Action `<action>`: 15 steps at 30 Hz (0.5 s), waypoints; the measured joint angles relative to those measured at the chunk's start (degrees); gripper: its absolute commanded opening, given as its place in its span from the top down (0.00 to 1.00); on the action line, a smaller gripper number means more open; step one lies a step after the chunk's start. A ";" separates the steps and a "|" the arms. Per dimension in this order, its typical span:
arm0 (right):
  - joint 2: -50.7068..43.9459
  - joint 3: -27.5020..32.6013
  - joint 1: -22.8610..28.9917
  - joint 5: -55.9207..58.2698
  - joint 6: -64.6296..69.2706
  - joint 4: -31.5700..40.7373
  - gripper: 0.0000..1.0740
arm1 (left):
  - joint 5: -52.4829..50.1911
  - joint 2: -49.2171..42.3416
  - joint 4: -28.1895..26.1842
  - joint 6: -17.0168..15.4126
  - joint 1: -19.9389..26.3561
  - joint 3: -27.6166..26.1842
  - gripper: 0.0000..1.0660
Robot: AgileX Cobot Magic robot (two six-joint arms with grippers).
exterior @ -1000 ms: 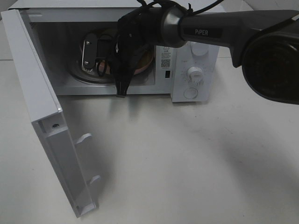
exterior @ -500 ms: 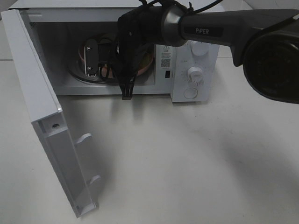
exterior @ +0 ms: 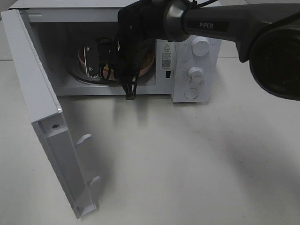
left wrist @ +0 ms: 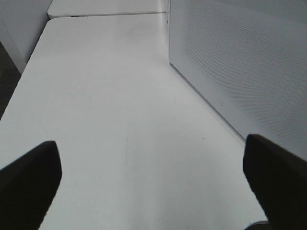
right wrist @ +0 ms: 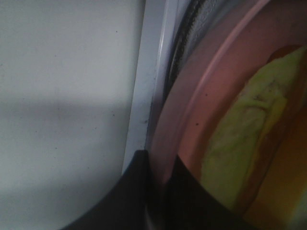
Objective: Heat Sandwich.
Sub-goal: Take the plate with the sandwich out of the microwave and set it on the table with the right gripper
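My right claw (right wrist: 158, 160) clamps the round pink plate (right wrist: 216, 81) by its rim inside the white microwave (exterior: 208, 61). The layered yellow-green sandwich (right wrist: 249, 120) on it looks soft and loose, so I'd lift by the plate only. Left claw (left wrist: 153, 187) gapes.

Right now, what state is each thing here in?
microwave door: open wide.
pink plate: inside the microwave, rim between the right gripper's fingers.
sandwich: lying on the pink plate.
right gripper: shut on the pink plate's rim.
left gripper: open, empty, over the table.
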 measured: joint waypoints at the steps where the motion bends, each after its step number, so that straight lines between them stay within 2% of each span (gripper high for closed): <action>1: -0.23 0.00 0.00 -0.06 -0.57 0.17 1.00 | 0.00 0.00 0.00 0.00 0.00 0.00 0.08; 4: -0.52 0.00 0.00 -0.06 -1.15 0.40 1.00 | 0.00 0.00 0.00 0.00 0.00 0.00 0.08; 8: -1.95 2.86 0.00 -2.18 -2.52 0.92 1.00 | 0.00 0.00 0.00 0.00 0.00 0.00 0.08; 12: -5.27 10.71 0.00 -7.73 -5.90 1.20 1.00 | 0.00 0.00 0.06 0.00 0.00 0.00 0.08; 14: -5.84 11.92 0.00 -8.59 -6.99 1.20 1.00 | 0.00 0.00 0.06 0.00 0.00 0.00 0.08; 15: -7.62 14.84 0.00 -11.00 -9.00 1.20 1.00 | 0.00 0.00 0.06 0.00 0.00 0.00 0.08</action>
